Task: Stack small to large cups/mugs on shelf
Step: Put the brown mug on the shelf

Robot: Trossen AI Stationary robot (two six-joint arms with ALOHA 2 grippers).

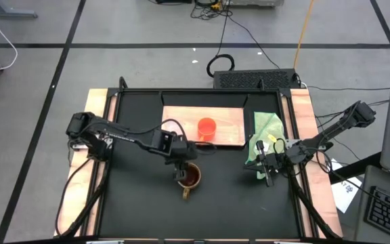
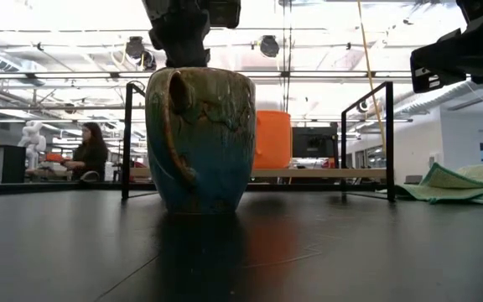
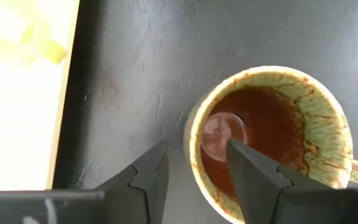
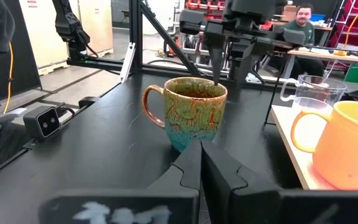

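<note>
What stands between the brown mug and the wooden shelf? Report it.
Nothing visible stands on the tabletop between the brown mug and the shelf. The orange cup stands on the shelf's near side, facing the mug.

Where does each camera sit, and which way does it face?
High: overhead, straight down; both arms, left gripper at brown mug.
Low: table height, level across; mug close, left gripper above.
Left wrist: down into mug, jaws straddling its rim.
Right wrist: level across the table at the mug; right gripper in front, jaws shut.
All four share the mug.
</note>
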